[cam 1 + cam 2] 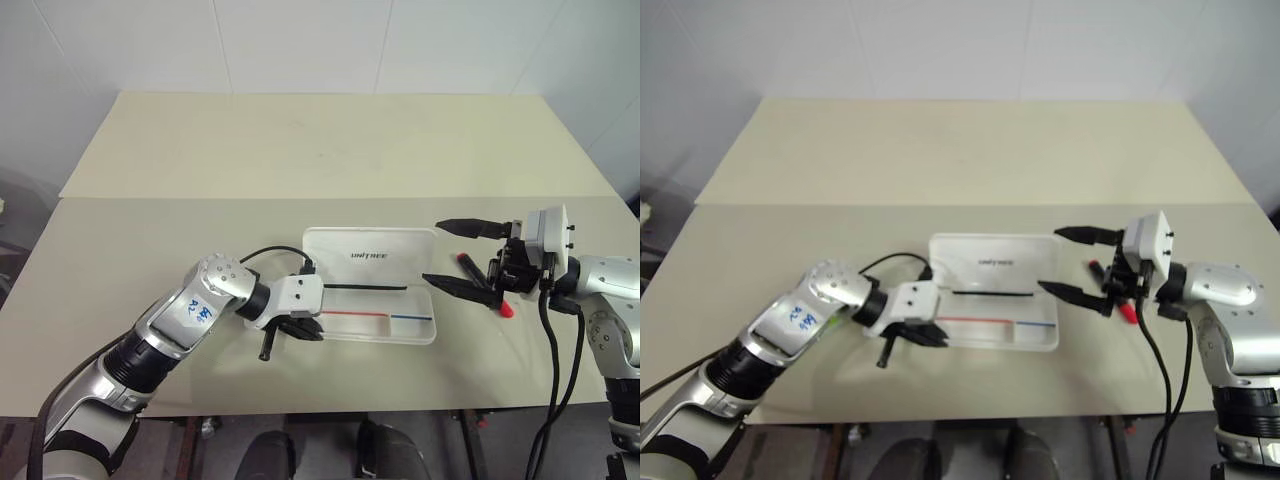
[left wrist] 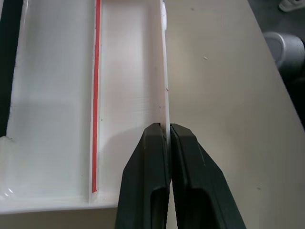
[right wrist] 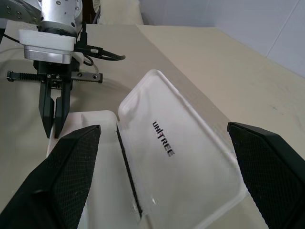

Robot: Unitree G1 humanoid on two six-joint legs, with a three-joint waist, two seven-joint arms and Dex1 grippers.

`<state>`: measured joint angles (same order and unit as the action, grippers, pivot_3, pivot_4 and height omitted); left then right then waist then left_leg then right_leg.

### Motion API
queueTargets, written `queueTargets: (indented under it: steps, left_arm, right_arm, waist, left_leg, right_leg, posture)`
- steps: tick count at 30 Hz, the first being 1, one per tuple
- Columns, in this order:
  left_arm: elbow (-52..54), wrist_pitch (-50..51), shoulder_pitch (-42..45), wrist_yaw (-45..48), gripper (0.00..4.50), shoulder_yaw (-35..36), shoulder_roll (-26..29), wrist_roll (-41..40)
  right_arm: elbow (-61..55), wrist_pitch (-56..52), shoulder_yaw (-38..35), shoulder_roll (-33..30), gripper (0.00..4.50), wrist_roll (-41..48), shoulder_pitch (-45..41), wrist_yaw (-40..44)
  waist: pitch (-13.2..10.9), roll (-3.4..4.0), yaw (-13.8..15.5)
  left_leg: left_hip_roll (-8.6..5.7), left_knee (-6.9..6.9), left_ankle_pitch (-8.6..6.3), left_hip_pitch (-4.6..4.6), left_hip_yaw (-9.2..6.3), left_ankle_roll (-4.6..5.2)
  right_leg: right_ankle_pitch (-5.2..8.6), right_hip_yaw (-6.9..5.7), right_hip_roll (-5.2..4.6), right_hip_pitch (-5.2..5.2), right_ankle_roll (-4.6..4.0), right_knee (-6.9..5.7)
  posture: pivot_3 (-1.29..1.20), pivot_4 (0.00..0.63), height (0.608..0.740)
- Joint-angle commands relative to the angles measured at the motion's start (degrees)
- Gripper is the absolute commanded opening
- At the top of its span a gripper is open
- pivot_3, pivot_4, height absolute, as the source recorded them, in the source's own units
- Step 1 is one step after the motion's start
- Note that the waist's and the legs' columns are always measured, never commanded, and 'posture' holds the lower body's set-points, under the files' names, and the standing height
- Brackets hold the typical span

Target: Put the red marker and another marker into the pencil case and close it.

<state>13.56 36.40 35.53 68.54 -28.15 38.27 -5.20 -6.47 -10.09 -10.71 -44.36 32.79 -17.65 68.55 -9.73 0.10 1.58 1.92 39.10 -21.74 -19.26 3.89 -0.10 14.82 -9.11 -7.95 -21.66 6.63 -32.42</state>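
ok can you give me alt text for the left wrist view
The left gripper's two black fingers are shut on the thin front wall of the open white pencil case. A red stripe runs along the case's inside, and the beige table lies beside it.

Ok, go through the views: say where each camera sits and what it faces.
Head, both eyes: looks down over the table, the open pencil case, the red marker, both arms.
Left wrist: looks along the left gripper, shut on the case's front wall.
Right wrist: looks between the open right gripper fingers at the lid.
Shared: the pencil case; the right wrist view also catches the left gripper.
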Motion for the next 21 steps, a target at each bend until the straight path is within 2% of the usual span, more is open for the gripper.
queueTargets:
  steps: [1, 7, 15, 18, 21]
  left_arm:
    - [2.64, 3.09, 0.05, -0.31, 0.02, -1.61, -0.01, 0.42]
    - [3.0, 9.56, -0.33, -6.35, 0.02, -0.36, -1.63, 1.98]
    - [3.21, 10.48, -0.21, -7.71, 0.02, -0.42, -1.25, 1.65]
    - [3.08, 10.59, -0.1, -7.89, 0.87, -0.39, -1.15, 1.57]
    - [2.78, 10.28, 0.24, -8.45, 1.95, -0.02, -1.56, 1.36]
  right_arm:
    - [-2.34, -0.08, -2.45, -1.16, 4.5, 1.08, 0.28, -0.16]
    - [-4.64, -0.95, -3.49, -0.7, 4.5, 1.78, 2.05, -1.61]
    - [-5.14, -0.94, -3.08, -0.08, 4.5, 1.98, 2.06, -2.77]
    - [-4.95, -0.77, -2.79, 0.15, 4.5, 1.96, 1.75, -2.98]
    - [-4.85, -0.68, -2.6, 0.33, 4.5, 1.9, 1.64, -3.12]
  waist:
    - [0.0, 0.0, -0.04]
    - [0.0, -0.01, 0.23]
    - [0.0, -0.01, 0.05]
    - [0.0, -0.01, 0.0]
    - [0.0, -0.01, -0.07]
  left_leg:
    - [0.0, 0.0, 0.0, 0.0, 0.0, 0.0]
    - [0.0, 0.07, 0.0, 0.01, -0.02, 0.01]
    - [0.01, 0.11, 0.13, 0.07, -0.05, 0.01]
    - [0.01, 0.11, 0.13, 0.07, -0.06, 0.02]
    - [0.01, 0.09, 0.13, 0.06, -0.07, 0.02]
  right_leg:
    - [0.0, 0.0, 0.0, 0.0, 0.0, 0.0]
    - [0.0, 0.02, -0.02, 0.04, 0.0, -0.03]
    - [0.0, 0.07, -0.02, 0.07, -0.01, -0.13]
    - [0.0, 0.07, -0.02, 0.07, -0.01, -0.15]
    - [0.0, 0.07, -0.02, 0.07, -0.01, -0.12]
  posture:
    - [0.0, 0.15, 0.74]
    - [0.0, 0.15, 0.74]
    - [0.0, 0.15, 0.74]
    - [0.0, 0.15, 0.74]
    - [0.0, 0.15, 0.74]
